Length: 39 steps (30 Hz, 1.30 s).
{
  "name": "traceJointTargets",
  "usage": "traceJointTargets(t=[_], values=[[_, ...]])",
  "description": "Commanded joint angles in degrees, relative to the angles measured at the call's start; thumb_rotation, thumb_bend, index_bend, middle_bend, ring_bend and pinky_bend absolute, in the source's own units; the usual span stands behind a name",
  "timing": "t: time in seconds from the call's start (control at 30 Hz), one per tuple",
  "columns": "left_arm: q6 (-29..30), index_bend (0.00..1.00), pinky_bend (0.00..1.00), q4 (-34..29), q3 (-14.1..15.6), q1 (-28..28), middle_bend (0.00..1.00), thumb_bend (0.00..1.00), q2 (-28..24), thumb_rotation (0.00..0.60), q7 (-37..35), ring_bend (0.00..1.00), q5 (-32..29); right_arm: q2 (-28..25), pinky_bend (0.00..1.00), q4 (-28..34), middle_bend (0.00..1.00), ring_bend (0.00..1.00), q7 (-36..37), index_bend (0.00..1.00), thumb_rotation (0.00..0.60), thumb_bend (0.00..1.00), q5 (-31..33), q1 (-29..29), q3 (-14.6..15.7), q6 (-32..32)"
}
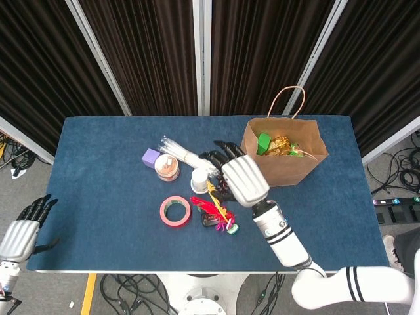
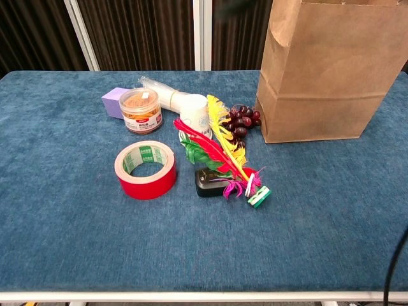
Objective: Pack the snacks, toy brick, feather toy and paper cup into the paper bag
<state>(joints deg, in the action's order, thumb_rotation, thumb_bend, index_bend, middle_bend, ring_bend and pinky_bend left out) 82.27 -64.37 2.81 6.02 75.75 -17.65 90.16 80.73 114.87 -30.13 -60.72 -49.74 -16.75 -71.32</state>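
Paper cup [image 1: 199, 180] just left of right hand [image 1: 243, 179] fingers [image 1: 216, 157], untouched.

The right arm reaches in from the lower right, its white forearm angled up toward the middle of the bench, and the right hand [image 1: 240, 176] hangs palm down with dark fingers spread, holding nothing. The left hand [image 1: 21, 231] waits low beside the bench's near left corner, fingers loosely apart and empty.
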Motion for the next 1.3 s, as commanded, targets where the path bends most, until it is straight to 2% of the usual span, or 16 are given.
traceJointTargets(t=[0.03, 0.2, 0.57, 0.73, 1.0, 1.3], values=[[0.1, 0.14, 0.17, 0.4, 0.1, -0.1, 0.08, 0.26, 0.2, 0.600, -0.2, 0.02, 0.0, 2.6, 0.19, -0.6, 0.32, 0.13, -2.3, 0.25, 0.600, 0.00, 3.5, 0.9, 4.0, 1.9], [-0.2, 0.14, 0.17, 1.0, 0.1, -0.2, 0.08, 0.26, 0.5, 0.600, -0.5, 0.02, -0.1, 6.3, 0.19, -4.1, 0.30, 0.12, -3.6, 0.25, 0.600, 0.00, 7.2, 1.1, 7.1, 3.9], [-0.5, 0.14, 0.17, 2.7, 0.1, -0.4, 0.09, 0.26, 1.0, 0.600, -1.7, 0.02, -0.5, 10.9, 0.15, -8.6, 0.26, 0.09, -7.8, 0.21, 0.600, 0.00, 13.8, 1.2, 9.7, 5.0], [-0.5, 0.14, 0.17, 3.2, 0.1, -0.5, 0.09, 0.26, 1.2, 0.600, -2.1, 0.02, -0.5, 13.0, 0.11, -9.3, 0.22, 0.06, -12.5, 0.18, 0.600, 0.00, 14.6, 1.8, 11.1, 1.1], [-0.4, 0.14, 0.17, 3.7, 0.2, -0.7, 0.08, 0.26, 1.3, 0.600, -2.5, 0.02, -0.4, 15.3, 0.10, -10.6, 0.22, 0.05, -13.7, 0.17, 0.600, 0.00, 15.9, 4.1, 11.1, -2.6], [-0.4, 0.14, 0.17, 4.2, 0.2, -0.8, 0.08, 0.26, 1.5, 0.600, -2.9, 0.02, -0.5, 18.2, 0.10, -13.4, 0.22, 0.05, -13.5, 0.15, 0.600, 0.00, 22.0, 4.3, 9.7, 1.1]])
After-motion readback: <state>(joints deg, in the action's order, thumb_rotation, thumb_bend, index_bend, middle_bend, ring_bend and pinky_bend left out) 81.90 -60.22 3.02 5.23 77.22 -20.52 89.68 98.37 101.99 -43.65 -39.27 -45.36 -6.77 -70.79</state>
